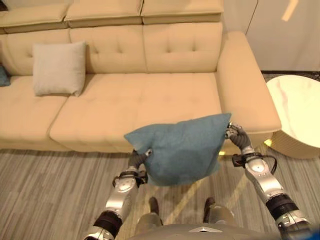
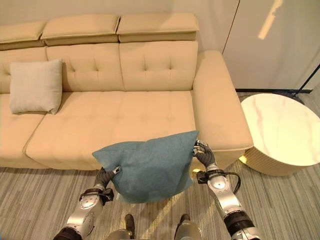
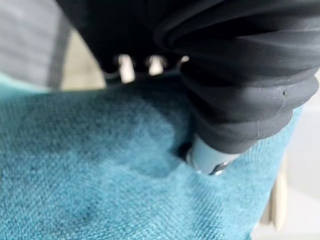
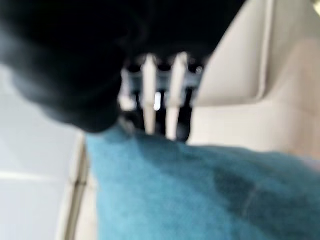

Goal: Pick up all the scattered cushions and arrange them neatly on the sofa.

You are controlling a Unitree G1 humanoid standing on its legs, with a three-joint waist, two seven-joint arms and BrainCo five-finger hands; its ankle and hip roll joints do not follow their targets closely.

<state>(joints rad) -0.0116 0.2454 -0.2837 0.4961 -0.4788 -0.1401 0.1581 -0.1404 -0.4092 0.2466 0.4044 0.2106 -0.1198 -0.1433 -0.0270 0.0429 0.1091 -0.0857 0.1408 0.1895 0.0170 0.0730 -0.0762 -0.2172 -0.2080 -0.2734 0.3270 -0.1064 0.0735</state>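
A teal cushion [image 1: 182, 147] hangs in the air in front of the beige sofa [image 1: 140, 100], held up between both hands above the floor. My left hand [image 1: 137, 160] grips its left edge; in the left wrist view the thumb [image 3: 207, 157] digs into the teal cloth [image 3: 100, 190]. My right hand [image 1: 235, 134] is shut on the upper right corner, its fingers [image 4: 150, 90] curled over the cushion's edge [image 4: 200, 195]. A light beige cushion [image 1: 59, 67] leans upright against the sofa's back on the left seat.
Part of another teal cushion [image 1: 2, 76] shows at the sofa's far left. A round white marble-topped table [image 1: 295, 115] stands to the right of the sofa's armrest [image 1: 245, 85]. Grey striped carpet [image 1: 50, 190] covers the floor in front.
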